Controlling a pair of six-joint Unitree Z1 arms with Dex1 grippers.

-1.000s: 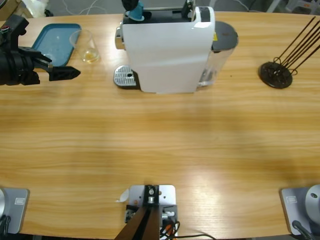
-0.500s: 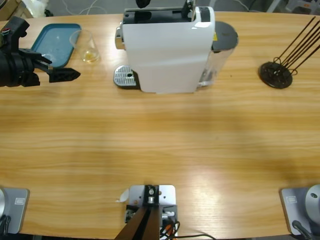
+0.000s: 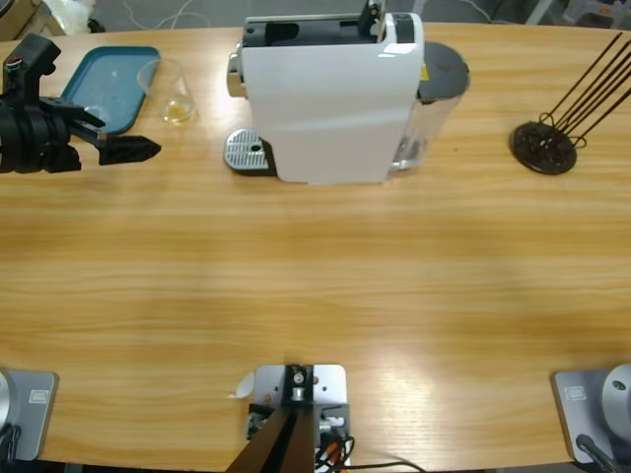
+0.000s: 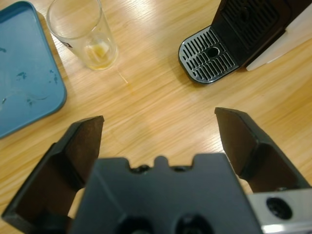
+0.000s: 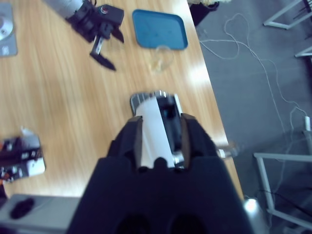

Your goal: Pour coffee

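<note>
**Status: both grippers free, glass beside tray**

Beside the white coffee machine [image 3: 330, 99], on its drip-grate [image 3: 246, 151] side, stands a clear glass [image 3: 170, 91] on the wooden table [image 3: 315, 296]. The glass stands just clear of the near edge of the blue tray [image 3: 104, 79]. The coffee [image 4: 100, 52] is a shallow pale amber layer at the bottom of that glass.

My left gripper [image 3: 126, 150] hovers over the table on the same side of the machine, farther from it than the glass, with its tips aimed toward the drip grate. Its jaws are spread wide and hold nothing. In the left wrist view, the glass and the grate both lie beyond the jaws, apart from them.

My right gripper [image 5: 161, 141] is high above the machine and looks down on its top. Its jaws stand narrow, with only a slim gap, and nothing is visibly clamped between them, though the view here is soft.

On the far side of the machine from the glass, a dark round stand [image 3: 542, 146] with thin rods rests on the table.
</note>
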